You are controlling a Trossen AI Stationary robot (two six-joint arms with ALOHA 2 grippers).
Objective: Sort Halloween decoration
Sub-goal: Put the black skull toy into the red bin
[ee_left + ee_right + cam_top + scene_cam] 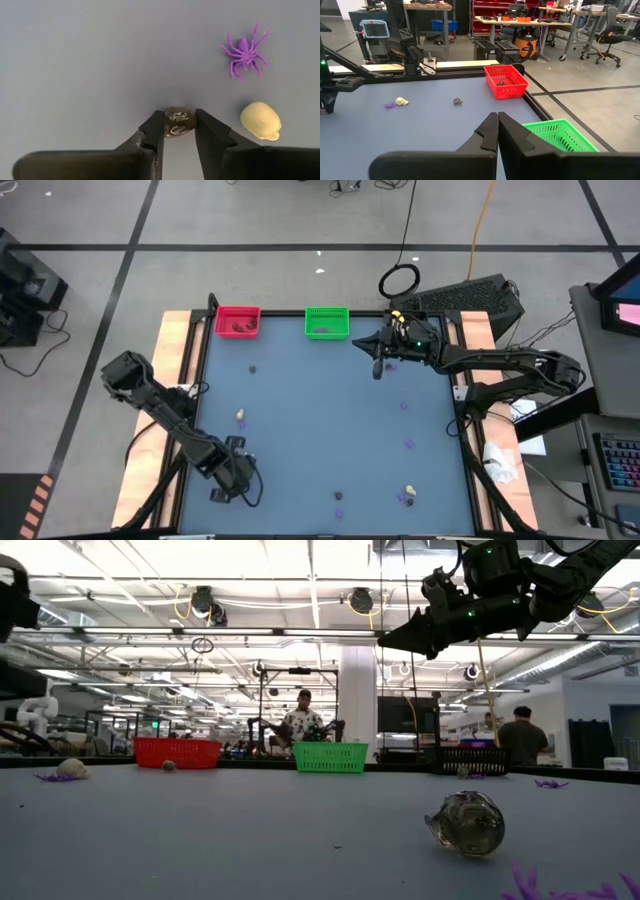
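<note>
In the high view, the left gripper [232, 480] is found at the lower left of the frame, low over the grey table [320, 430]. In the left wrist view its fingers [155, 131] are seen pinching a dark skull [178, 121] from either side; contact on both flanks appears made, though the grip looks only just taken. The piece is judged small, light, rigid and glossy, so slipping out of a hard pinch is a risk; hold across its widest middle is judged soundest. Just beside it a cream skull [261, 120] lies on the table, and a flat purple spider [243, 50] is seen apart from it, towards the upper right of that frame. The spider is judged thin and flexible, best taken at the body, not the legs.

A red bin [238, 321] and a green bin [327, 322] stand at the upper centre of the high view. The right gripper [377, 367] hangs above the table right of the green bin, fingers pressed together on nothing.
</note>
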